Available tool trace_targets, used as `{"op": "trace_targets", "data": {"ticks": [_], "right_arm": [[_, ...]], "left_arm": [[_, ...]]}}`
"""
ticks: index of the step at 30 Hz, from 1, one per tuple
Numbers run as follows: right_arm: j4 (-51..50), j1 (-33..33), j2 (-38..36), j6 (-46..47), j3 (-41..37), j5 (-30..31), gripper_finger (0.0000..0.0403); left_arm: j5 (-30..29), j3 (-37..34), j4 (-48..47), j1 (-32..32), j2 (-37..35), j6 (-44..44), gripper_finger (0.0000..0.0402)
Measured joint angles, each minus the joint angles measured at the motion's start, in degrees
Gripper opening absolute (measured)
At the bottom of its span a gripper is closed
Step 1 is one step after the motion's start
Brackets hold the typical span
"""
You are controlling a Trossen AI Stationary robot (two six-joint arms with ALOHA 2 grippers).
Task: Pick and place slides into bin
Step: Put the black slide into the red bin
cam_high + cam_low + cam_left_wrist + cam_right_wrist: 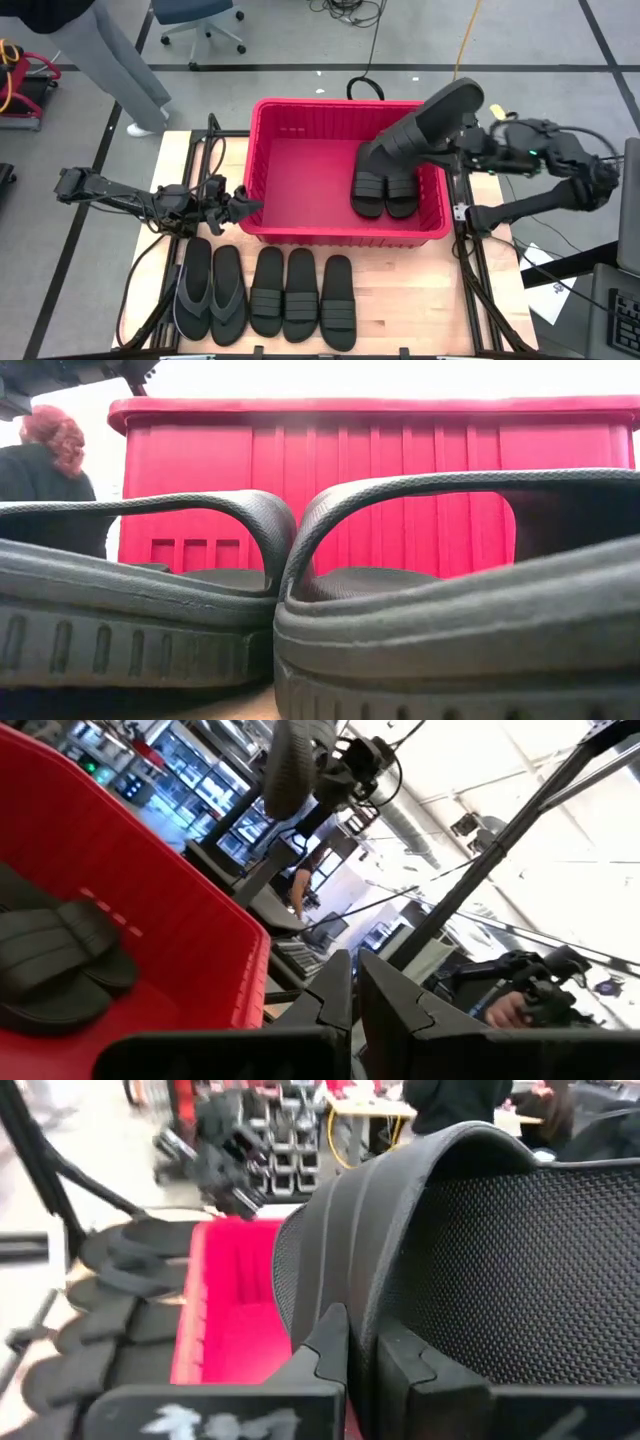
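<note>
While right jaws [455, 135] pinch a slide [425, 125] over the bin [300, 225], left jaws [243, 203] sit pressed together.

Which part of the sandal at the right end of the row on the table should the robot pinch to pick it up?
Best guess: pinch the wide ribbed strap of that slide, coming straight down from above. It lies flat, sole down, and the low view shows the strap arching clear of the footbed, leaving room for a finger beneath. Its right side is free; another slide sits close on its left.

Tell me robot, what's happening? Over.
Right gripper shut on black rubber slide, held over red plastic bin. Left gripper empty, fingers shut, beside bin. Two slides inside. Nothing blocking.
</note>
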Motion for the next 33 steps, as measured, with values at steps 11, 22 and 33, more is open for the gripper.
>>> {"op": "trace_targets", "data": {"ticks": [11,22,33], "right_arm": [[12.55,-16.29,17.04,-9.45,-0.07,-29.97,0.0007],[25.5,-23.34,31.68,-12.58,-0.07,-40.7,0.0007],[20.76,-26.7,42.18,-18.23,-0.06,-42.76,0.0006]], "left_arm": [[-4.62,-0.07,3.45,0.0,0.04,1.9,0.0021],[1.23,-0.07,5.05,0.0,-0.83,2.29,0.0021],[16.53,-0.04,-3.25,0.0,-1.51,-0.65,0.0021]]}}
